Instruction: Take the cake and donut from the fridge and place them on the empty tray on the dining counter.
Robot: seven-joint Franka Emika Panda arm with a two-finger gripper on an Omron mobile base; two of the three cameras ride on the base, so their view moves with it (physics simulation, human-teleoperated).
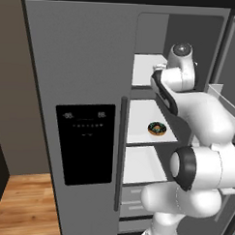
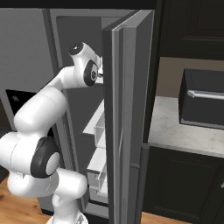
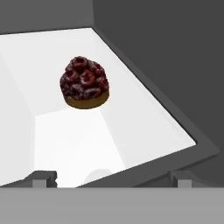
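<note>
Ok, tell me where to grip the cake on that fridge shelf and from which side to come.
Probably grip the cake across its round tan base, just under the lumpy dark top, coming straight in from the open shelf front. It sits upright, apart from the walls, and the open gripper already faces it.

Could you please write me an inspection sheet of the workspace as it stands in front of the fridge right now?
Surface: white fridge shelves inside the open right compartment.
Job's things: donut lies flat on the middle shelf; cake sits on a white shelf ahead of the hand; fridge has its right door swung open, left door shut.
Clutter: nothing seen on the shelves besides the two pastries.
Grippers: gripper open, empty, short of the cake.
Cables: nothing seen.
Surroundings: wooden floor; dark cabinets with a pale counter and a dark appliance beside the fridge.
</note>
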